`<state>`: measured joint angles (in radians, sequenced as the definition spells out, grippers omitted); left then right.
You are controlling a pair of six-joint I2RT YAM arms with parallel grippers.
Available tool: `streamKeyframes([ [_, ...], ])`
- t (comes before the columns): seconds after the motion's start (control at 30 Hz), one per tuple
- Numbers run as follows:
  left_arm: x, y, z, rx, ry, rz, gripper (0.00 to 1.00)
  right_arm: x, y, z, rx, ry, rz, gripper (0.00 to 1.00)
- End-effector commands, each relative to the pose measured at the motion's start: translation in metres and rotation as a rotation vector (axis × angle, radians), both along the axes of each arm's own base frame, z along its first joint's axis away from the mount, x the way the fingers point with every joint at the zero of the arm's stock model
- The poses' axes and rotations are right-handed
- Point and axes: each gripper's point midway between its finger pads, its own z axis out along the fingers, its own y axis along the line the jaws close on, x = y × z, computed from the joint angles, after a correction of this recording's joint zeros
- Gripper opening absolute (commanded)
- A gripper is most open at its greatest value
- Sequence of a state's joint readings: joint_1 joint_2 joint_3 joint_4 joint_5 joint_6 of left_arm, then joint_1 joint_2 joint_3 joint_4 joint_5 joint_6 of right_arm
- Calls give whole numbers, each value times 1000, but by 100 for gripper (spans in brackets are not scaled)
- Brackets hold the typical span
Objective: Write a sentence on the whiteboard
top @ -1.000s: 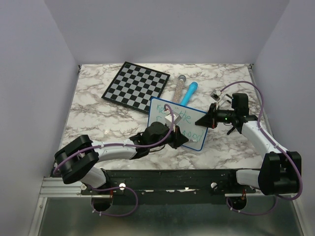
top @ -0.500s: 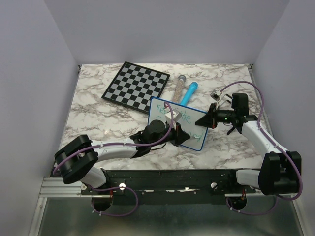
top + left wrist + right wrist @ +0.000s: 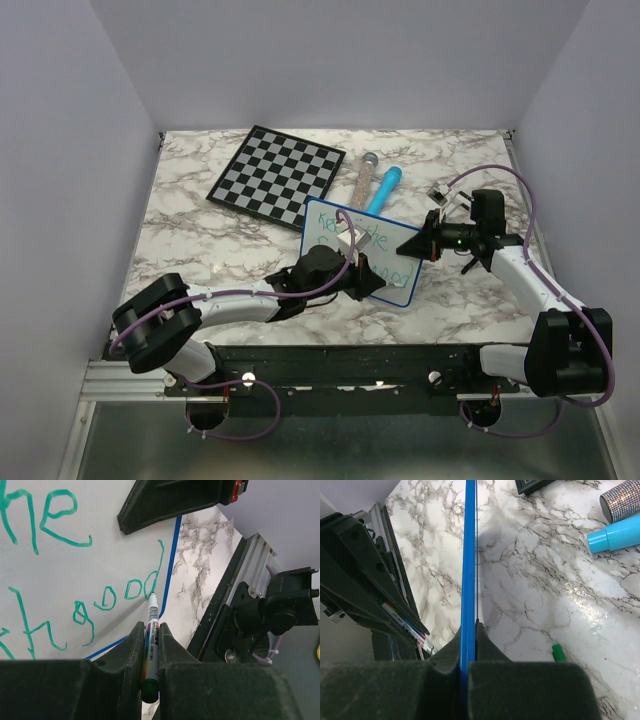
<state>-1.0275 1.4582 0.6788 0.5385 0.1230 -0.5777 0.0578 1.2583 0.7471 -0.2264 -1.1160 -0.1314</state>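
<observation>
Clamping a marker in our left claw, we touch its tip to the whiteboard at the end of the sentence; our right claw grips the whiteboard's rim.

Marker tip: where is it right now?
Left wrist view: the marker, clamped in the left gripper, has its tip on the whiteboard at the end of the sentence, near its blue rim.

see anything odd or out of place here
The whiteboard is not lying flat: the right arm's jaws pinch its blue rim and hold it tilted. A small green cap, probably from the marker in the left arm's jaws, lies loose on the marble table nearby.
</observation>
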Motion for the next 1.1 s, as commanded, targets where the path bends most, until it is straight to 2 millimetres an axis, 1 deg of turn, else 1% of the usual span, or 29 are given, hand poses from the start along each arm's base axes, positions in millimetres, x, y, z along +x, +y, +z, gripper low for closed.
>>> streamKeyframes([
  [0.0, 0, -2, -7, 20, 26, -10, 0, -7, 7, 22, 61, -42, 62, 1],
  [0.23, -2, -9, -10, 15, 37, -41, 0, -7, 7, 22, 62, -42, 65, 1],
  [0.33, -3, -13, -9, 5, 41, -52, 0, -7, 7, 22, 61, -42, 62, 1],
  [0.4, -3, -13, -6, -6, 37, -53, 0, -7, 7, 22, 61, -42, 64, 1],
  [0.47, -5, -12, 5, -42, 20, -54, 0, -7, 7, 22, 61, -44, 64, 1],
  [0.5, -7, -9, 6, -48, 21, -52, 0, -7, 7, 22, 61, -44, 65, 1],
  [0.53, -8, -6, 18, -73, 3, -51, 0, -7, 7, 22, 60, -44, 64, 1],
  [0.6, -10, 0, 25, -84, -7, -42, 0, -7, 7, 21, 59, -44, 63, 1],
  [0.63, -12, 4, 39, -112, -26, -42, 0, -7, 7, 21, 59, -44, 63, 1],
  [0.7, -14, 12, 42, -107, -33, -31, 0, -6, 7, 21, 58, -45, 62, 1],
  [0.73, -15, 17, 51, -122, -53, -23, 0, -6, 7, 21, 57, -44, 62, 1],
  [0.8, -15, 26, 45, -85, -56, -10, 0, -6, 7, 21, 56, -47, 62, 1],
  [0.83, -14, 31, 50, -91, -68, 4, 0, -6, 7, 21, 54, -50, 61, 1],
  [0.9, -13, 41, 41, -68, -62, 24, 0, -6, 7, 21, 52, -51, 61, 1],
  [0.93, -11, 47, 46, -80, -73, 39, 0, -5, 6, 22, 50, -57, 59, 1],
  [1.0, -6, 59, 41, -63, -80, 78, 0, -5, 5, 22, 50, -55, 58, 1],
  [1.03, -5, 65, 46, -72, -95, 93, 0, -4, 5, 22, 48, -61, 55, 1],
  [1.07, -3, 70, 45, -64, -99, 113, 0, -4, 4, 23, 47, -64, 56, 1],
])
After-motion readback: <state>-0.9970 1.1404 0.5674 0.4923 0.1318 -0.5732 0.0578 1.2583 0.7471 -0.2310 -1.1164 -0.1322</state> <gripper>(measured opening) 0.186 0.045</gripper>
